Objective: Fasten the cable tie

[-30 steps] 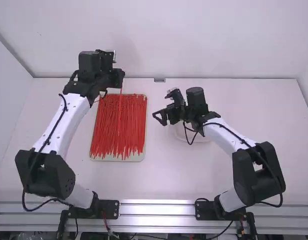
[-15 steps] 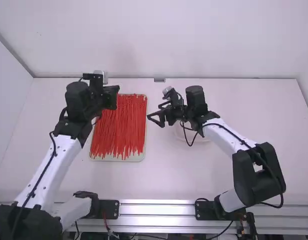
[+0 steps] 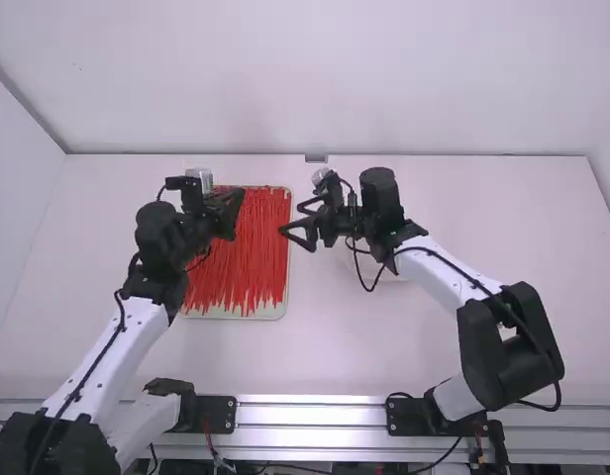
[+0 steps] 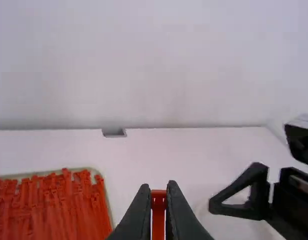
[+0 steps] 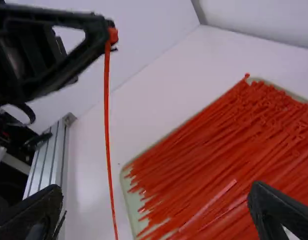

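Note:
A single red cable tie [image 5: 106, 125] hangs straight down from my left gripper [image 3: 235, 202], which is shut on its head end [image 4: 157, 201] above the middle part of the tray. In the right wrist view the left gripper [image 5: 101, 31] shows with the tie dangling below it. My right gripper [image 3: 297, 224] is open and empty, held just right of the tray and facing the left gripper across a short gap. It also appears off to the side in the left wrist view as the right gripper [image 4: 244, 200].
A beige tray [image 3: 236, 315] holds a thick pile of many red cable ties [image 3: 241, 259]. A small grey bracket [image 3: 316, 157] sits at the table's far edge. White table lies bare in front, with a whitish round dish to the right under my right arm.
My left arm has drawn back from the tray's far edge and now holds the tie above the tray's middle. My right gripper has shifted left toward it.

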